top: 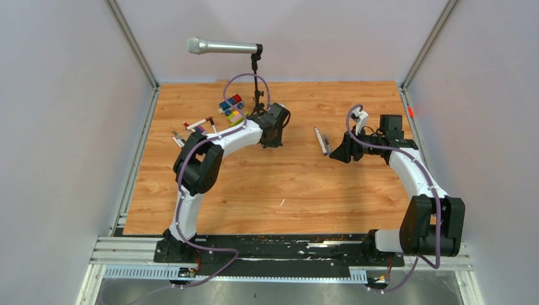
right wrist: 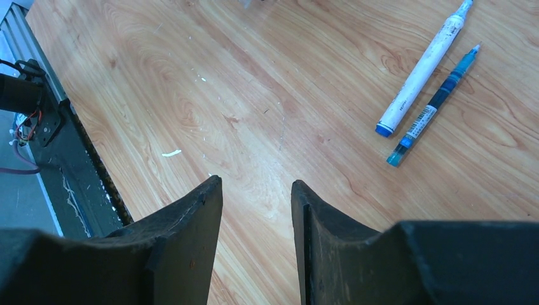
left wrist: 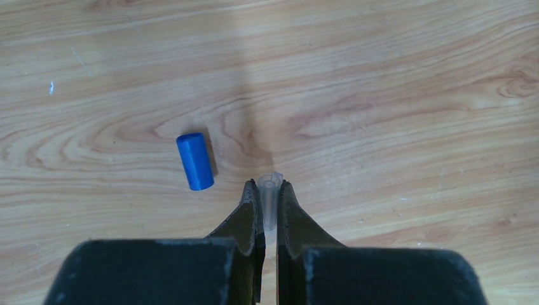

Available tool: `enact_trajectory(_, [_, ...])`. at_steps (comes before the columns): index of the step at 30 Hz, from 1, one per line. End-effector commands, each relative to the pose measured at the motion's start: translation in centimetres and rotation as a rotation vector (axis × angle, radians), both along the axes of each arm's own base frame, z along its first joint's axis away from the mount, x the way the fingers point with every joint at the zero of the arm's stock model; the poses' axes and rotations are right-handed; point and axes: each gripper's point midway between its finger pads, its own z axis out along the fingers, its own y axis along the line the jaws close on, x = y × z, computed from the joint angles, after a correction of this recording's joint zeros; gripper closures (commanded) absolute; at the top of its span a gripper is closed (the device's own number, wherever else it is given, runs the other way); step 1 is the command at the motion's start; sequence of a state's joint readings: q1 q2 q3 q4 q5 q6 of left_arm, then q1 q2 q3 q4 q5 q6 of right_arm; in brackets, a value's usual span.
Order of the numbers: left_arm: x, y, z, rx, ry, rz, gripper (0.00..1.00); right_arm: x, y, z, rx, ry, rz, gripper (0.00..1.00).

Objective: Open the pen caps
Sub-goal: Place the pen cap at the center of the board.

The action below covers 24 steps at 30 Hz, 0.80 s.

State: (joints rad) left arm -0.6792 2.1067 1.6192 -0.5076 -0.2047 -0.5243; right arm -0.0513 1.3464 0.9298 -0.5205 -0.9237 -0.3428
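Right now the left claw (left wrist: 269, 190) is pinched shut on a small clear cap (left wrist: 271, 184), low in the middle of its wrist view. A blue cap (left wrist: 195, 161) lies loose on the table (left wrist: 381, 95) just to the left of it. The right claw (right wrist: 254, 190) stands open with nothing between its jaws. A white pen (right wrist: 419, 70) and a blue pen (right wrist: 438, 101) lie side by side in the upper right of its view, both seemingly with bare tips (those ends are small, so that is a guess).

The step in hand looks like setting the clear cap down. To do it well, the left claw should lower until the cap is close to the wood before letting go. The cap should land beside the blue cap and not on it, since a round cap dropped from height would likely roll. More pens (top: 196, 125) lie in the upper left of the overhead view, so the release should be clean and leave the claw empty for them.
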Motion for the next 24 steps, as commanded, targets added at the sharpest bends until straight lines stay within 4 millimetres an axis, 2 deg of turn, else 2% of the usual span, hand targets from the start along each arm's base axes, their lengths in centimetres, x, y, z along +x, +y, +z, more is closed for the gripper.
enact_trajectory(1, [0.9, 0.3, 0.1, -0.009, 0.017, -0.010, 0.96, 0.4, 0.1, 0.7, 0.022, -0.056, 0.030, 0.55])
enact_trajectory(6, [1.2, 0.1, -0.1, -0.022, 0.035, -0.027, 0.92, 0.4, 0.1, 0.6, 0.025, -0.049, 0.032, 0.55])
enact_trajectory(12, [1.4, 0.4, 0.6, -0.027, 0.025, -0.018, 0.79, 0.3, 0.2, 0.5, 0.035, -0.044, 0.041, 0.55])
enact_trajectory(19, [1.6, 0.8, 2.7, -0.031, -0.008, -0.018, 0.71, 0.2, 0.1, 0.5, 0.042, -0.039, 0.046, 0.55])
enact_trajectory(24, [1.5, 1.1, 5.2, -0.048, -0.055, -0.020, 0.68, 0.0, 0.1, 0.7, 0.054, -0.040, 0.054, 0.55])
